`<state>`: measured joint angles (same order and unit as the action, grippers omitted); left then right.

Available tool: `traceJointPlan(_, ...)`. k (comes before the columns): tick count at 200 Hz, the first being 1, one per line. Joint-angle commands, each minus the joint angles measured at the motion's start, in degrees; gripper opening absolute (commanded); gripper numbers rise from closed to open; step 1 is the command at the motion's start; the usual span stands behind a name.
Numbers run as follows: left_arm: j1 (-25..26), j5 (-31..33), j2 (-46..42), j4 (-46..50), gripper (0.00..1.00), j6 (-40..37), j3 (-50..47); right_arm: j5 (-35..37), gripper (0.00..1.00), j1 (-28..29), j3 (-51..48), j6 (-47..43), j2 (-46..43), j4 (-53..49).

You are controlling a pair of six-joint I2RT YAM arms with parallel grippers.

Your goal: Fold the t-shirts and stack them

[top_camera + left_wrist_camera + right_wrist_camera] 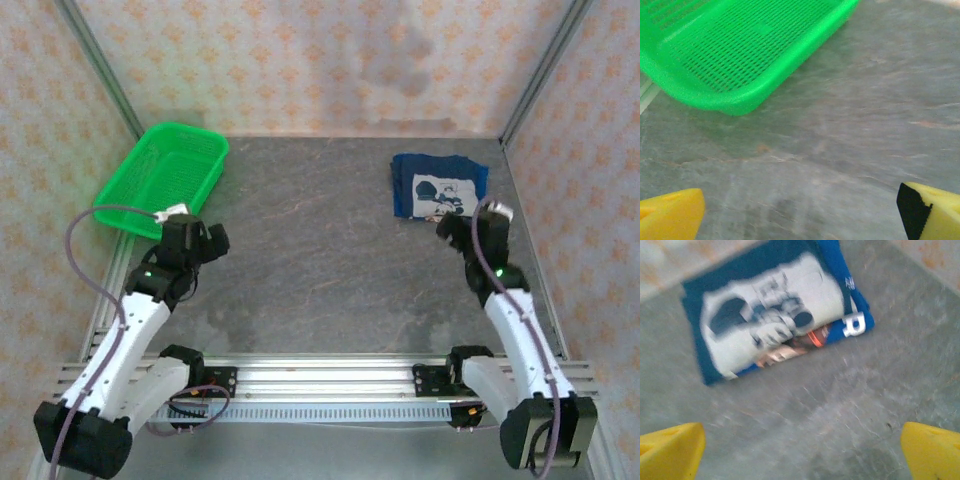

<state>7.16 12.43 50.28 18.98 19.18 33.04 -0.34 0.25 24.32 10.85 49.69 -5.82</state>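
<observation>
Where the overhead view takes in the whole table, the blue t-shirt lies at the far right, folded to a compact rectangle with its printed graphic up. The green basket sits at the far left, well apart from it. The left tool hangs near the basket's near end. The right tool hangs just on the near side of the shirt, not touching it. Neither carries cloth.

Left wrist view: two yellow fingertips stand at opposite bottom corners, wide apart, with bare grey table between them. The basket rim is ahead and to the left, and its mesh floor shows plain green.

Right wrist view: the fingertips here are also spread wide, with nothing but table between them. The shirt lies flat just ahead, white lettering at its right edge, graphic blurred. A darker band runs along its top and left edges. I cannot tell whether that is a navy t-shirt underneath or a fold of the same one.

Judgement: folding of the blue shirt looks done, and it is set down free of both tools. If the dark band is the second shirt, the stack is made and only drawing the arms back is left. If not, a navy shirt is yet to be folded and stacked.
</observation>
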Motion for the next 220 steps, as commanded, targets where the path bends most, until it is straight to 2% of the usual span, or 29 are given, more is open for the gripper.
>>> traceJointPlan(1,-1.3,8.1,0.9,-31.3,1.00,-9.2,-12.2,9.3,0.99,0.2,-9.8,-6.1,1.3,28.8)
traceJointPlan(13,-1.6,9.1,3.5,-39.6,1.00,-10.5,-16.1,12.4,0.99,0.0,-10.5,-8.9,4.8,31.8)
traceJointPlan(21,-1.7,9.8,6.4,-42.2,1.00,-11.2,-16.8,13.0,0.99,-0.1,-11.9,-9.2,8.3,38.8)
traceJointPlan(37,-1.6,10.1,13.0,-48.9,1.00,-11.6,-16.4,9.7,0.99,-0.7,-13.9,-8.5,15.3,52.5)
traceJointPlan(53,-1.7,9.5,20.2,-57.8,1.00,-14.1,-15.0,10.4,1.00,-1.3,-12.7,-7.0,25.7,62.5)
traceJointPlan(68,-2.4,5.0,28.5,-62.0,1.00,-17.1,-12.1,6.8,0.99,-2.1,-10.1,-7.8,36.1,68.8)
traceJointPlan(74,-2.6,2.8,32.2,-64.0,1.00,-17.9,-11.4,3.5,0.99,-1.7,-8.6,-9.4,38.5,67.7)
traceJointPlan(84,-2.7,1.0,37.1,-67.6,1.00,-19.5,-10.1,3.8,0.99,-1.2,-4.7,-10.0,39.2,61.1)
traceJointPlan(93,-3.8,-1.5,34.9,-61.3,1.00,-17.6,-9.1,4.1,0.99,-0.6,-1.8,-10.4,37.1,52.5)
traceJointPlan(102,-4.7,-2.2,36.0,-66.2,1.00,-17.7,-10.6,4.2,0.99,-0.4,-3.3,-10.8,39.0,59.4)
traceJointPlan(107,-4.7,-2.2,35.7,-64.7,1.00,-17.5,-10.0,4.3,0.99,-0.2,-4.0,-10.9,39.4,61.4)
traceJointPlan(112,-4.7,-2.3,34.9,-61.5,1.00,-17.3,-9.2,4.5,0.99,-0.2,-3.7,-11.0,38.8,59.2)
traceJointPlan(121,-4.7,-2.1,35.8,-64.8,1.00,-17.7,-10.0,4.6,0.99,-0.1,-2.6,-10.9,37.4,55.0)
traceJointPlan(128,-4.7,-2.4,34.9,-62.0,1.00,-17.3,-9.4,4.7,0.99,-0.1,-3.0,-11.0,38.0,57.2)
traceJointPlan(137,-4.7,-2.2,35.5,-64.1,1.00,-17.6,-9.8,5.2,0.99,0.1,-3.7,-11.1,39.0,60.0)
traceJointPlan(153,-4.7,-2.2,35.4,-63.5,1.00,-17.5,-9.7,5.0,0.99,0.1,-2.8,-11.2,38.1,56.5)
traceJointPlan(220,-4.7,-2.2,35.2,-63.1,1.00,-17.5,-9.7,5.2,0.99,0.3,-3.3,-11.2,38.6,58.2)
